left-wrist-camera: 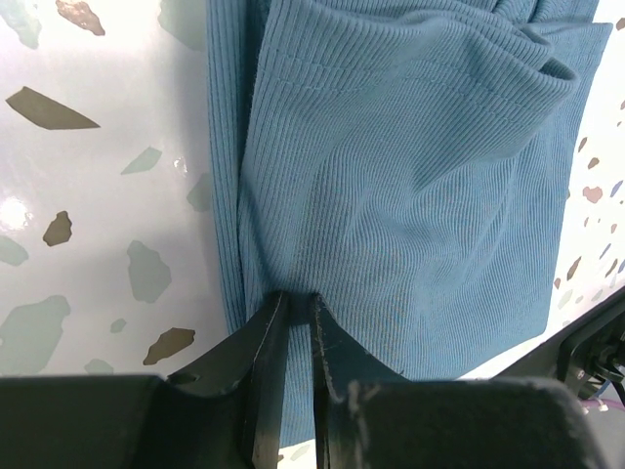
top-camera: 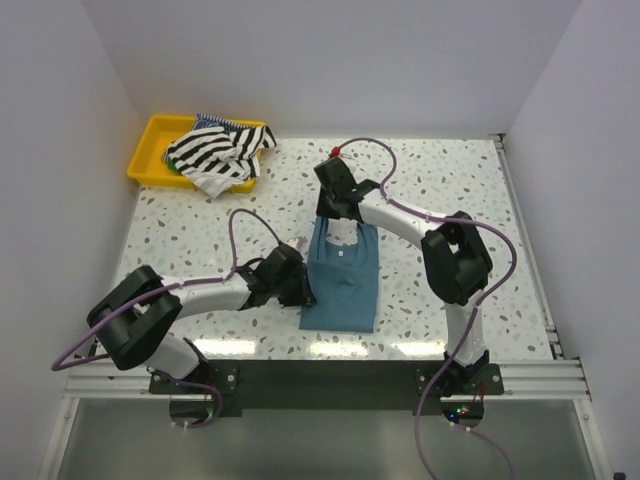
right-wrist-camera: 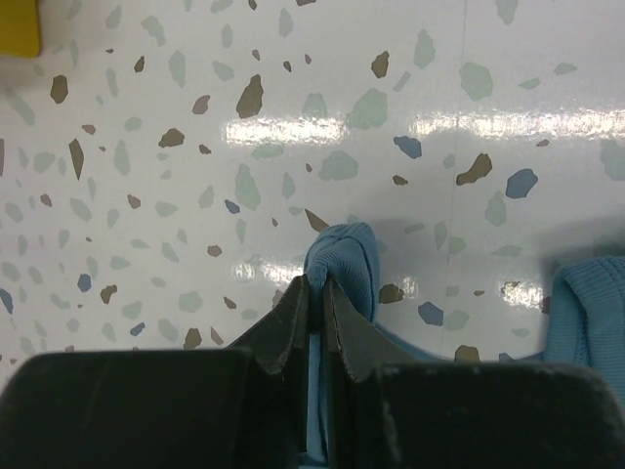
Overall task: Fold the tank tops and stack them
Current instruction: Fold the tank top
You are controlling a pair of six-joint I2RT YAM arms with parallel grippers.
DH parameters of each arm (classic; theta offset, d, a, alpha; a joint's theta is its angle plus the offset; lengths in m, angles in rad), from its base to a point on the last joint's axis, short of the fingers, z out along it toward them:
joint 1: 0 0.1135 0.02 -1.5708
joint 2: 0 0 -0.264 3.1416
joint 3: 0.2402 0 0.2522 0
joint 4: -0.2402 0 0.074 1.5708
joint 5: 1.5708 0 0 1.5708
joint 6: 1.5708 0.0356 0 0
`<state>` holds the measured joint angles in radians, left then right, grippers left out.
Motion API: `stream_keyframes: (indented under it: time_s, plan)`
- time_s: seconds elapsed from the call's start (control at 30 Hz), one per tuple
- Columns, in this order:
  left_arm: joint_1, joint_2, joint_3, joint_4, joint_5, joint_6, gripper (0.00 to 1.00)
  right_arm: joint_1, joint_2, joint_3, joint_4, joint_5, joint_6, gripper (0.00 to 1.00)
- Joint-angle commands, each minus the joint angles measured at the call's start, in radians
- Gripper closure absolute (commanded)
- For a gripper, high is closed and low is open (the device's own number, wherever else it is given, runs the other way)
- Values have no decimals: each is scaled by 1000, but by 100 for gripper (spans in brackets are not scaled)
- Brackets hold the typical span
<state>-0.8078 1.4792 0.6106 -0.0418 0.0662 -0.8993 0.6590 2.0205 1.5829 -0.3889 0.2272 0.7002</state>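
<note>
The left tool [left-wrist-camera: 293,311] clenches the side edge of the teal top [left-wrist-camera: 410,195] spread on the surface [left-wrist-camera: 98,244] ahead of it, the right tool [right-wrist-camera: 317,293] a strap [right-wrist-camera: 344,256] bunched at its tips; a thin pinch could slip, or uneven pulls skew the fold.

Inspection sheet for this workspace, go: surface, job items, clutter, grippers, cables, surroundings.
Surface: speckled white table, glossy.
Job's things: teal top lies at centre; striped top bunched in the yellow tray.
Clutter: only the tray, far left corner.
Grippers: left gripper shut on the teal top's side edge; right gripper shut on its far end.
Cables: purple cables loop over both arms, off the cloth.
Surroundings: white walls; metal rail at the near edge.
</note>
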Motion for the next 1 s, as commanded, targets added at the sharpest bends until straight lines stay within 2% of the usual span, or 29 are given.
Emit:
stream_keyframes:
  time_s: [0.0,0.1,0.17,0.37,0.53,0.57,0.67,0.83,0.93,0.97]
  plan:
    - [-4,38,-28,-92,-65,22,80,-4,-14,42,27,61,7,92]
    - [-5,35,-28,-95,-65,23,80,-19,-2,25,38,58,5,91]
    - [-5,33,-26,-96,-63,25,80,-41,3,-10,88,37,-5,87]
    - [-4,27,-20,-96,-65,30,81,-91,61,-21,188,-92,-57,83]
    - [-4,10,20,-118,-62,57,79,-98,89,6,159,-114,-76,62]
    - [-5,3,44,-124,-59,69,78,-98,81,6,154,-105,-82,52]
    - [-4,-29,101,-151,-51,89,73,-96,44,11,111,-62,-96,41]
    - [-5,-115,202,-230,-37,115,62,-98,-74,-17,21,-19,-111,40]
    - [-2,-175,228,-288,-49,117,51,-96,-190,-90,-59,-3,-102,40]
    - [-2,-190,230,-302,-49,114,48,-93,-280,-134,-62,-9,-81,40]
